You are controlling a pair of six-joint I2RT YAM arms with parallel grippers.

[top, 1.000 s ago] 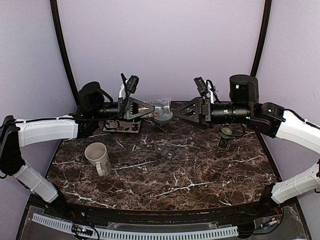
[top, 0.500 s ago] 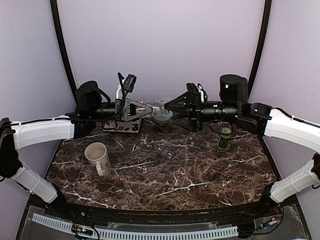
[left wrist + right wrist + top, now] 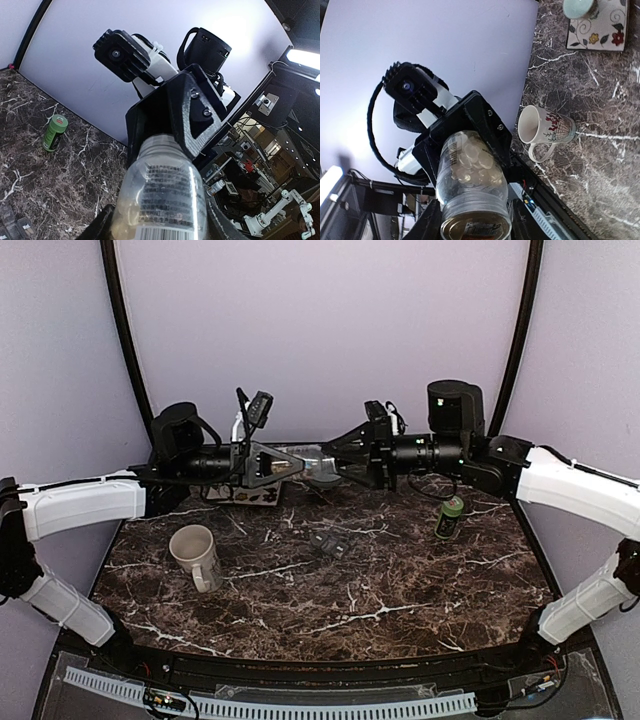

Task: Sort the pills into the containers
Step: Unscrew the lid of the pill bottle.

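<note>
The left tool [image 3: 297,462] is grasping the clear pill bottle [image 3: 162,195] around its labelled body. It is holding the bottle on its side in the air high above the tabletop [image 3: 400,590], well away from the back wall. The right tool [image 3: 328,462] is meeting it head-on from the other side. Its fingers [image 3: 431,222] are clenching the bottle's cap end, and pale pills are lying heaped inside.

Below the left arm, a flowered tile [image 3: 245,495] is sitting by the far-left edge. A grey round dish [image 3: 326,478] is lying near the far edge. A mug [image 3: 195,555] is standing at the left, set in from that edge. A green bottle [image 3: 450,517] is standing at the right, beneath the right arm. Small dark pieces [image 3: 330,543] are lying between them at mid-table. Open marble is stretching from there toward the near edge.
</note>
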